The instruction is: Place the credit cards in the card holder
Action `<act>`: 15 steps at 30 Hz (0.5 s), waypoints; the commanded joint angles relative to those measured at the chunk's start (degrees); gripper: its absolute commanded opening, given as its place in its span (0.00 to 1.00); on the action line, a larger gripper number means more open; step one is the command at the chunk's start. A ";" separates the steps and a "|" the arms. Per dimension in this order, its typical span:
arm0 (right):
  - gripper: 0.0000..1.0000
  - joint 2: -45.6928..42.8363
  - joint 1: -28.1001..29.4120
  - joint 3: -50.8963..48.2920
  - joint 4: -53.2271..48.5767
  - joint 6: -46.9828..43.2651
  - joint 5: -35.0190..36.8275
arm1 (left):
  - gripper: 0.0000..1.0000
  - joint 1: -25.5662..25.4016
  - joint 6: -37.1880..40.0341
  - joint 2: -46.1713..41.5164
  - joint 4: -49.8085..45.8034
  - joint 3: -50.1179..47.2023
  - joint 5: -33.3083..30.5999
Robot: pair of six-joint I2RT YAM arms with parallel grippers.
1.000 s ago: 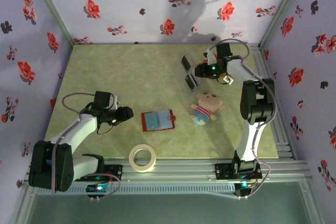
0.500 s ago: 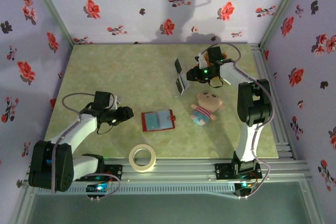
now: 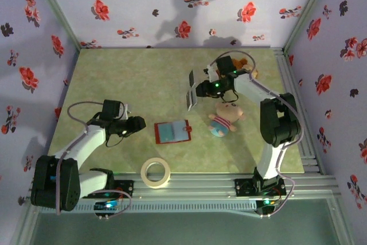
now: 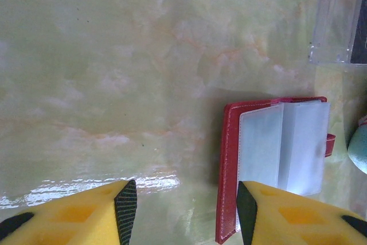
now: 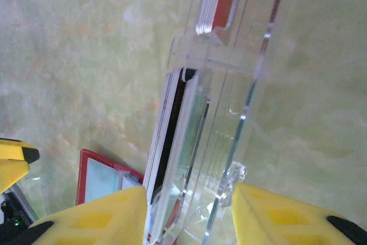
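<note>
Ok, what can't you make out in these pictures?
Number of cards in the clear stand: right wrist view, edge-on and blurred.
Red wallet, bottom corner: left wrist view, behind a finger of the left gripper.
Brown object: top view, mostly behind the right arm.

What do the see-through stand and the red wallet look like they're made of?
The clear stand looks like rigid acrylic or similar plastic, glossy; the table shows through and edges catch light. The red wallet seems leather or faux leather, with a stitched-looking edge; its inner sleeves look like frosted soft plastic.
</note>
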 commanded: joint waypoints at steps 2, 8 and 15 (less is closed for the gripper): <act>0.52 -3.24 1.83 1.11 -7.45 -0.27 11.95 | 0.53 0.40 -0.56 -1.44 -1.87 1.14 0.80; 0.66 -5.84 5.82 3.00 -9.40 7.12 22.45 | 0.53 0.24 -0.82 -0.89 -1.53 1.37 0.83; 0.70 -0.33 11.19 9.70 -11.40 11.48 35.35 | 0.53 -0.12 -1.26 -0.09 -0.64 1.62 0.92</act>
